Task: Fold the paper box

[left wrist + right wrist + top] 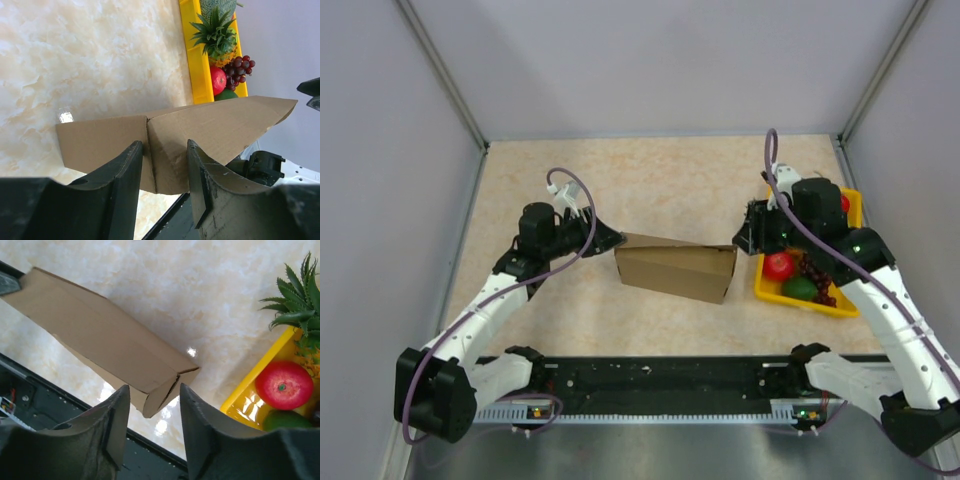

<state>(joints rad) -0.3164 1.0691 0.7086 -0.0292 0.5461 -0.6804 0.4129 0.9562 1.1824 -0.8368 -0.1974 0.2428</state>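
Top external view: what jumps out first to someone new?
The brown paper box lies in the middle of the table, with the left tool and right tool at its opposite ends. Next comes the yellow tray of bright fruit on the right side.

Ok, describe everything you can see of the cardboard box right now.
The paper box is plain, unprinted brown cardboard, a partly flattened carton with a lengthwise crease. It is near the marbled table's middle, slightly skewed, between the arms. The left gripper's fingers appear to pinch its left end; the right gripper's fingers straddle the other end without visibly touching. The yellow fruit tray stands just beyond that end, apart from it.
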